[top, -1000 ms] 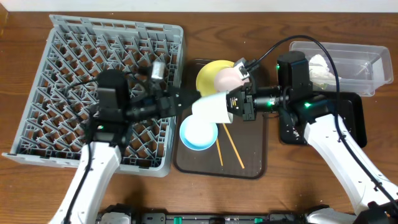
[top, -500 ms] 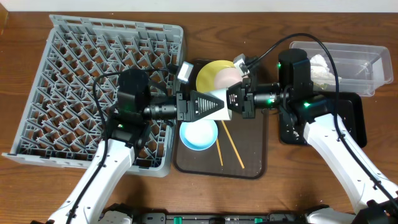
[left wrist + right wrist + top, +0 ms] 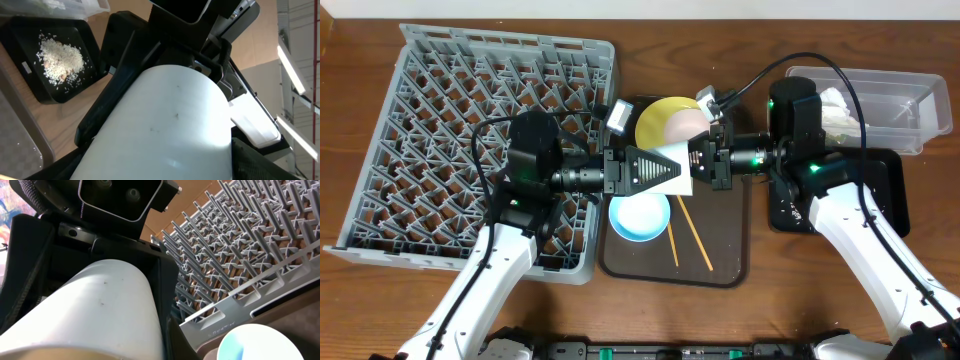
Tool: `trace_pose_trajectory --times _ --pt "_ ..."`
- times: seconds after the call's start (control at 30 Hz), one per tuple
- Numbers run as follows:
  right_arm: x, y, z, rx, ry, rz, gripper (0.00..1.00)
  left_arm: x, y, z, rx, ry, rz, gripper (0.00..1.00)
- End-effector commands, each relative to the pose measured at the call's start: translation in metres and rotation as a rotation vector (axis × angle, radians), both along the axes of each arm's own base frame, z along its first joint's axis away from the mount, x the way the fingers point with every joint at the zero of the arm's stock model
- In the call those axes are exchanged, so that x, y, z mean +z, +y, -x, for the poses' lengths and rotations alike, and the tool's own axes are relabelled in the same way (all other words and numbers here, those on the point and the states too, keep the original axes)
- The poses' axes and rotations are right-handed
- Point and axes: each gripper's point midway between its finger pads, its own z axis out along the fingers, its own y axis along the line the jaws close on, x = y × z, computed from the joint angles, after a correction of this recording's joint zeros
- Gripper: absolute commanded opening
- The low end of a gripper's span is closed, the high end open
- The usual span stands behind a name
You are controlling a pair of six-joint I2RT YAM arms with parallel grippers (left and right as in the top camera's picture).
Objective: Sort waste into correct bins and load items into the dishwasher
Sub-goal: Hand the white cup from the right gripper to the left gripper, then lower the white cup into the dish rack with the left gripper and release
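Note:
A white cup [image 3: 672,172] hangs on its side above the brown serving tray, between my two grippers. It also shows in the left wrist view [image 3: 165,125] and the right wrist view [image 3: 100,310]. My right gripper [image 3: 705,160] is shut on its rim from the right. My left gripper [image 3: 648,170] reaches in from the left, with a finger pressed against each side of the cup. The grey dish rack [image 3: 470,100] lies at the left. A yellow plate [image 3: 655,120], a light blue bowl [image 3: 640,215] and two chopsticks [image 3: 692,235] sit on the serving tray.
The dark brown serving tray [image 3: 720,270] lies in the middle. A clear tub [image 3: 900,110] at the back right holds a white napkin [image 3: 835,110]. The black tray [image 3: 885,180], under my right arm, holds rice crumbs [image 3: 60,57]. The rack pegs [image 3: 250,255] stand close by the cup.
A second ago only my right gripper held the cup and my left arm was over the rack. My left gripper has swung right and come round the cup. Little has moved in the last half second.

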Motion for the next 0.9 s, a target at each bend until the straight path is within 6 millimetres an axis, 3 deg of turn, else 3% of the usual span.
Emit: trace_pose_trajectory --times 0.0,0.17,0.3,0.37,0.53,0.73,0.87 --pt "-0.001 -0.002 -0.006 -0.038 0.011 0.020 0.01 0.004 -0.003 0.004 -0.026 -0.036 0.011 0.66" --pt "-0.001 -0.002 -0.006 -0.038 0.011 0.020 0.01 0.004 -0.003 0.004 -0.027 -0.062 0.010 0.52" --pt "-0.001 -0.002 -0.005 -0.031 0.012 0.016 0.09 0.004 -0.003 0.003 -0.027 -0.135 0.009 0.41" --pt "0.000 -0.002 -0.004 -0.021 0.014 0.010 0.18 0.004 -0.002 0.003 -0.028 -0.168 0.008 0.38" --pt "0.000 -0.005 -0.005 -0.026 0.024 0.009 0.22 0.003 -0.002 0.000 -0.014 -0.225 0.004 0.29" --pt "-0.010 -0.023 -0.011 -0.075 0.111 0.031 0.28 0.003 0.002 -0.007 0.015 -0.317 -0.006 0.25" --pt "-0.003 -0.040 -0.013 -0.069 0.128 -0.015 0.33 -0.005 0.019 -0.028 0.113 -0.332 -0.050 0.25"
